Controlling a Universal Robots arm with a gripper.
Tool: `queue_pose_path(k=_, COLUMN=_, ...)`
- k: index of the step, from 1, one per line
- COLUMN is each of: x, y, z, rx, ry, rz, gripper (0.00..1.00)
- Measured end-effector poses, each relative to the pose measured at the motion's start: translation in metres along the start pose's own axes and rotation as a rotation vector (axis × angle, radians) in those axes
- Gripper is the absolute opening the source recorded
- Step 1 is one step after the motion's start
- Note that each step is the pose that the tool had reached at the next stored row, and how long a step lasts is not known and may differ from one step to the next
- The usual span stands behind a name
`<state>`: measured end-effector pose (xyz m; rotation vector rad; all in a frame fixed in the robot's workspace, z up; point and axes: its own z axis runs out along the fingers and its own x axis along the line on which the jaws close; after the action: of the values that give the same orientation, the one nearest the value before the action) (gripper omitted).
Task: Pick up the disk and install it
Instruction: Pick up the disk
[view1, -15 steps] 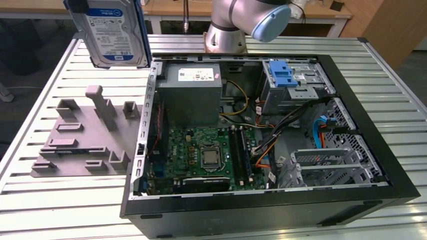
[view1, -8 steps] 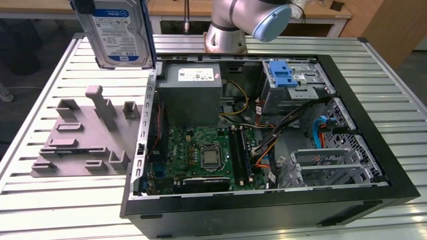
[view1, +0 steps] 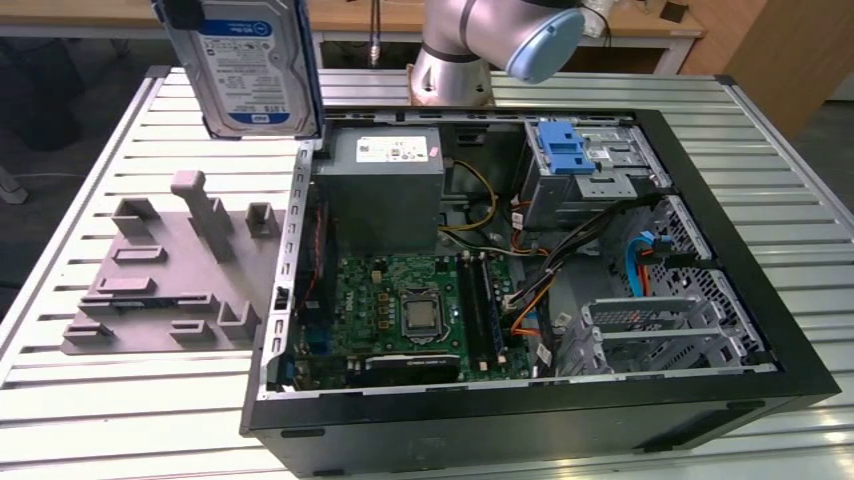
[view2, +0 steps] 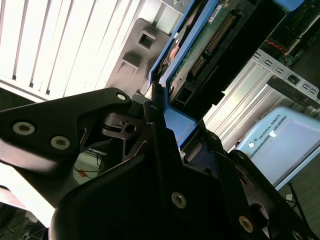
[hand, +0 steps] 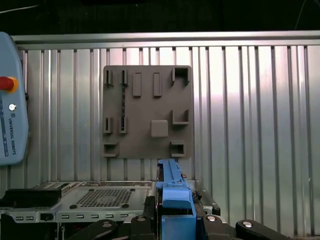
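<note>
The disk (view1: 247, 65) hangs upright in the air at the exterior view's upper left, with its white-and-blue label facing the camera and its blue carrier frame running down one edge. It sits above the far left corner of the open computer case (view1: 747, 300) and is clear of everything inside it.

In the second wrist view the claw (view2: 172, 120) is clamped on the carrier's blue edge, one black finger (view2: 152, 115) pressed against each side. The drive's green circuit board (view2: 210, 40) and its connector row face that camera. In the first wrist view the same blue frame (hand: 172, 200) stands edge-on between the claw's (hand: 175, 222) black links.

The case lies on its side on the slatted metal bench (view1: 80, 390), exposing the motherboard (view1: 400, 310), the grey power supply (view1: 384, 190) and a drive cage with a blue latch (view1: 574, 150). A grey fixture plate (view1: 160, 280) with raised blocks lies on the bench just beside the case, on the exterior view's left. The robot arm (view1: 494, 40) rises behind the case.
</note>
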<state>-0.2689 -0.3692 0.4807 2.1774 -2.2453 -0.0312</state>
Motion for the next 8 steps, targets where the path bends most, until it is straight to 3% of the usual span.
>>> queue_pose_path(k=8, x=0.0021, y=-0.0116, z=-0.0002, rx=-0.0002, ry=-0.0001, rz=0.000, gripper=0.36)
